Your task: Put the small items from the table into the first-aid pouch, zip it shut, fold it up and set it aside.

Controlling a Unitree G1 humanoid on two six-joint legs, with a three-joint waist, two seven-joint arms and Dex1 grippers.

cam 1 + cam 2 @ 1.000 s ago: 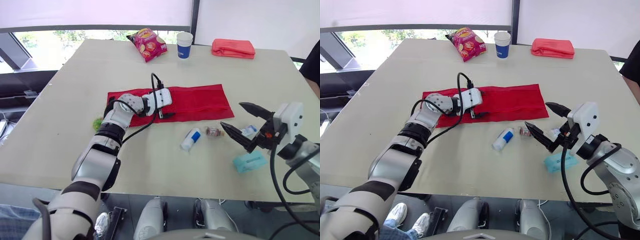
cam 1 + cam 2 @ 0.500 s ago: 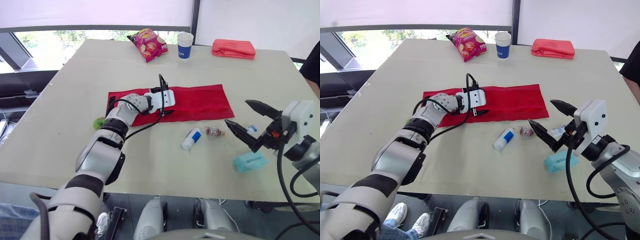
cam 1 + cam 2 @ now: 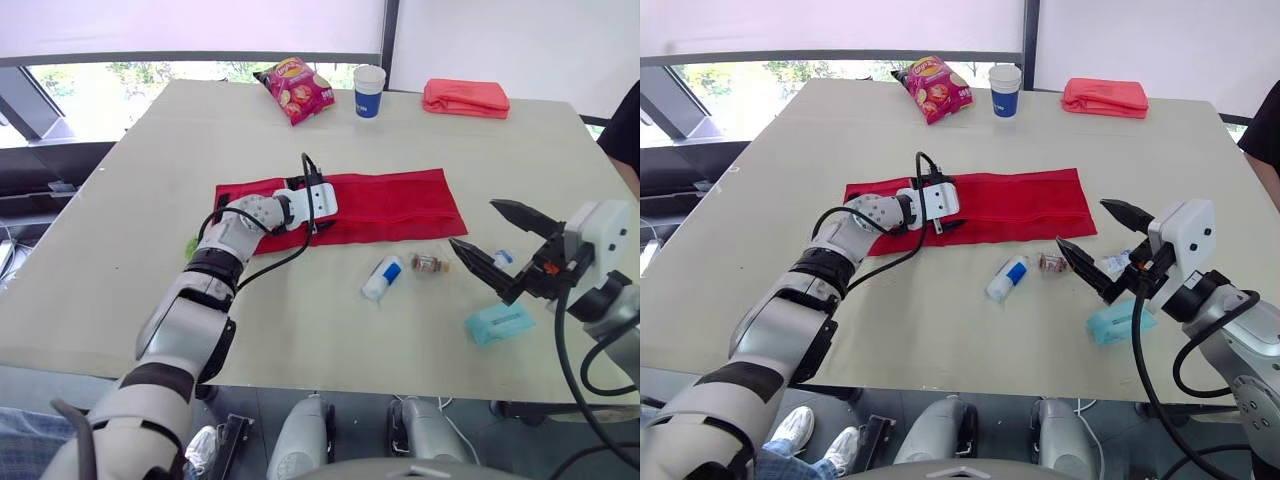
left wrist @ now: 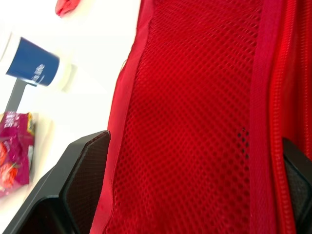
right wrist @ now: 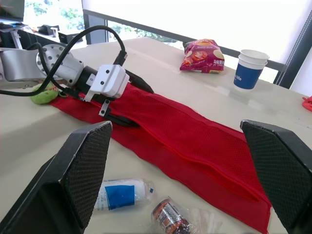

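While the right jaws hang where they were half a second ago, the left jaws have slid back a little along the first-aid pouch (image 3: 400, 205) toward its left end, close to where they lay a second ago. The left jaws are spread wide and sit low on the pouch, with its red mesh filling the gap between them. Whether either tip is under the fabric I cannot tell. The pouch lies flat and unfolded on the table (image 3: 110, 260), stretching from the left jaws away to the robot's right.

The right jaws are also spread wide, grip nothing, and are raised off the table. A white-and-blue sachet (image 3: 503, 257) shows through the gap between them, on the table below. A teal pack (image 3: 499, 323) lies just beside them on the robot's side, near the table's front edge. Ahead of the right jaws, between them and the pouch's near edge, lie a small brown bottle (image 3: 428, 264) and, just past it, a white tube (image 3: 382, 278); neither has shifted.

From the tube across to the left forearm the table is bare. A green item (image 3: 192, 245) lies behind the left jaws, just beside that forearm. Beyond the pouch there is open table up to the far edge, where a crisp bag (image 3: 295, 88), a paper cup (image 3: 369, 90) and a folded coral cloth (image 3: 466, 97) sit well apart from both jaws.
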